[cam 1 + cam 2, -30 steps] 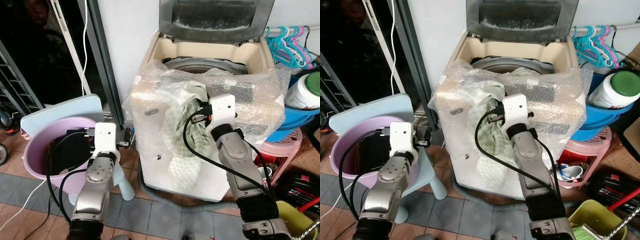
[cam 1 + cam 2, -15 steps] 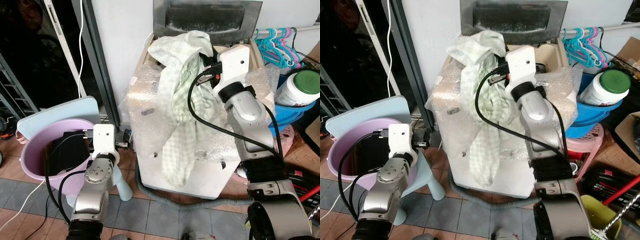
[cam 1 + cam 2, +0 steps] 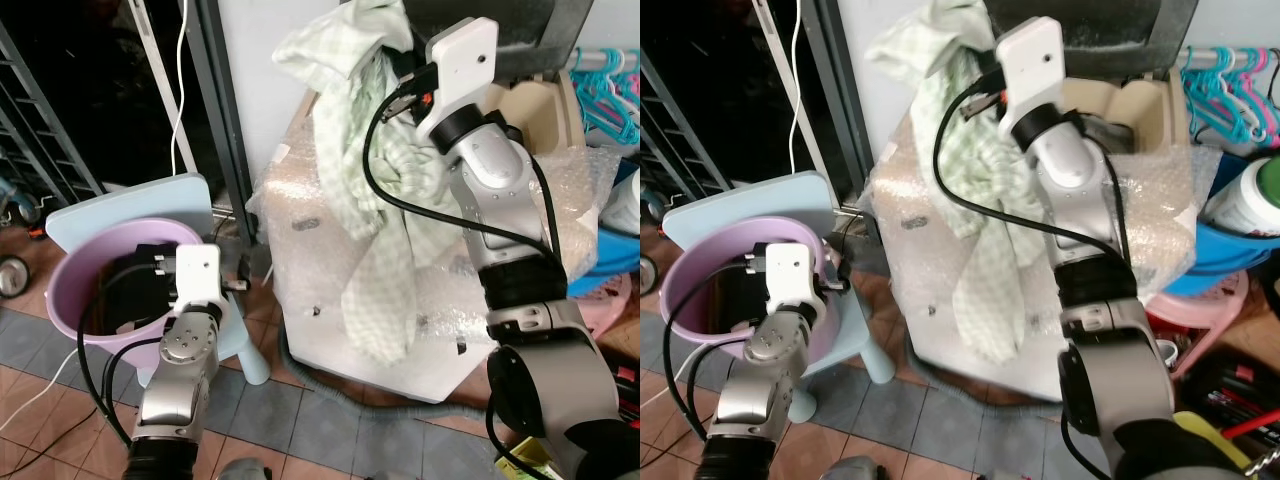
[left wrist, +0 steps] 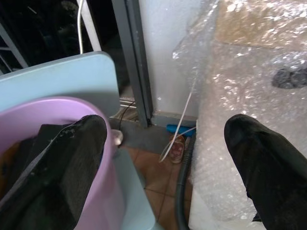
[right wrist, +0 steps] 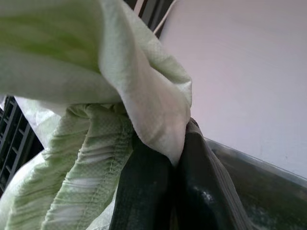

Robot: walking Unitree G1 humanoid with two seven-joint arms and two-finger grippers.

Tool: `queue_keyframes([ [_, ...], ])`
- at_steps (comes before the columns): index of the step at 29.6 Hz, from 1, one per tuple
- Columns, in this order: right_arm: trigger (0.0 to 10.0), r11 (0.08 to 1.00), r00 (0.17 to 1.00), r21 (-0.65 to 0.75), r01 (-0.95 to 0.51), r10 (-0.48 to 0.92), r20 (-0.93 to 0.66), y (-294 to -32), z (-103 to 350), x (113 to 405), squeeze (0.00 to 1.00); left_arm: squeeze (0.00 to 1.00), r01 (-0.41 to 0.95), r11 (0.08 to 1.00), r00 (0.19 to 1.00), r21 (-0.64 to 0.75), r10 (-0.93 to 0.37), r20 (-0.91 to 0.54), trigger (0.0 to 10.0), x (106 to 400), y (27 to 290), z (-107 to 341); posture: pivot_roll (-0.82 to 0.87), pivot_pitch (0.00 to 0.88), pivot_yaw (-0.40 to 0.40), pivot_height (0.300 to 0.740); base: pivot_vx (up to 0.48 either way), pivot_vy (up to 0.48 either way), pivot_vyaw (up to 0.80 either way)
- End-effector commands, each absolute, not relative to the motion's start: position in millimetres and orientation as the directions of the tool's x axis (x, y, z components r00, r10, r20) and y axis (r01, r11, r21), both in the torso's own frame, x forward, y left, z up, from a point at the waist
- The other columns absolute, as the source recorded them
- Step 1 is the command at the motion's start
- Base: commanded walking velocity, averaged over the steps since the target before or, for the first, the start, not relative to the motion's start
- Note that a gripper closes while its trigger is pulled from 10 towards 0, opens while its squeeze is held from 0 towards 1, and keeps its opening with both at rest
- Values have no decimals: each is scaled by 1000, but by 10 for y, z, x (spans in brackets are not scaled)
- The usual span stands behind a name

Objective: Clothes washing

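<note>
Right tool point(image 5: 165, 191) clamped on green checked cloth point(image 3: 385, 220) above washer point(image 3: 1140, 110); left tool point(image 4: 168, 158) spread empty, pink basin point(image 3: 75, 290) with perhaps dark clothing

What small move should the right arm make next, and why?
Probably lift a little higher: the right claw is shut on the green checked cloth, but the cloth's tail hangs down the bubble-wrapped washing machine front, well below the open tub.

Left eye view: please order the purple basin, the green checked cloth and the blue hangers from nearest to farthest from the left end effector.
1. Purple basin, right beside the left end effector.
2. Green checked cloth, hanging over the washer front.
3. Blue hangers, far right edge.
</note>
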State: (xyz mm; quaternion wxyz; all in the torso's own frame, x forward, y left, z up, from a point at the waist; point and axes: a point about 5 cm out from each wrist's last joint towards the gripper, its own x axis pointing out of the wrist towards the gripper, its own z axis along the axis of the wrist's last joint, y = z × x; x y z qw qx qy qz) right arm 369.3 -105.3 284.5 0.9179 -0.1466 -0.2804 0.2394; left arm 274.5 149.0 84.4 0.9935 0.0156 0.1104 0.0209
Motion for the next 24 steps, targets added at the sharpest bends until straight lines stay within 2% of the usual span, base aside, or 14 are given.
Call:
queue_keyframes([
  [1, 10000, 845, 728, -408, -347, 517, 451, -1132, 2860, 3701, 0, 0, -18, 1000, 977, 24, 22, -212, 10000, 2750, 1406, 875, -39, 0, 31, 740, 311, 0, 0],
  [7, 10000, 823, 720, -441, -358, 544, 431, -1124, 2952, 3769, 0, 0, -10, 1000, 976, 19, 14, -217, 10000, 2764, 1394, 873, -46, 0, 29, 740, 303, 0, 0],
  [13, 10000, 767, 700, -543, -341, 593, 397, -1129, 3224, 3891, 0, 0, -10, 1000, 976, 18, 13, -219, 10000, 2786, 1377, 869, -48, 0, 28, 740, 289, 0, 0],
  [14, 10000, 780, 710, -554, -292, 565, 420, -1165, 3327, 3914, 0, 0, -10, 1000, 976, 16, 13, -218, 10000, 2789, 1371, 871, -48, 0, 26, 740, 0, 0, 0],
  [15, 10000, 838, 733, -515, -179, 463, 499, -1289, 3582, 3953, 0, 0, -9, 1000, 977, 5, 10, -215, 10000, 2795, 1354, 878, -48, 0, 23, 740, 0, 0, 0],
  [16, 10000, 838, 733, -515, -179, 463, 499, -1289, 3582, 3953, 0, 0, -9, 1000, 977, 5, 10, -215, 10000, 2795, 1354, 878, -48, 0, 23, 740, 0, 0, 0],
  [17, 10000, 900, 742, -431, -71, 336, 580, -1439, 3825, 3964, 0, 0, -6, 1000, 977, -2, 5, -212, 10000, 2797, 1339, 882, -47, 0, 22, 740, 0, 0, 0],
  [18, 10000, 922, 741, -388, -11, 268, 616, -1521, 3937, 3957, 0, 0, -5, 1000, 977, -1, 5, -213, 10000, 2795, 1334, 882, -47, 0, 22, 740, 0, 0, 0],
  [19, 10000, 922, 741, -388, -11, 268, 616, -1521, 3937, 3957, 0, 0, -5, 1000, 977, -1, 5, -213, 10000, 2795, 1334, 882, -47, 0, 22, 740, 0, 0, 0],
  [20, 10000, 942, 731, -333, 33, 204, 651, -1624, 4065, 3937, 0, 0, -6, 1000, 976, 0, 6, -217, 10000, 2793, 1327, 876, -45, 0, 15, 740, 0, 0, 0],
  [22, 10000, 941, 733, -338, 29, 210, 647, -1633, 4063, 3941, 0, 0, -7, 1000, 976, -1, 7, -220, 10000, 2791, 1323, 872, -45, 0, 13, 740, 0, 0, 0],
  [24, 10000, 918, 782, -389, -75, 296, 548, -1521, 3737, 4026, 0, 0, -10, 1000, 975, -4, 9, -221, 10000, 2791, 1317, 875, -44, 0, 11, 740, 0, 0, 0],
])
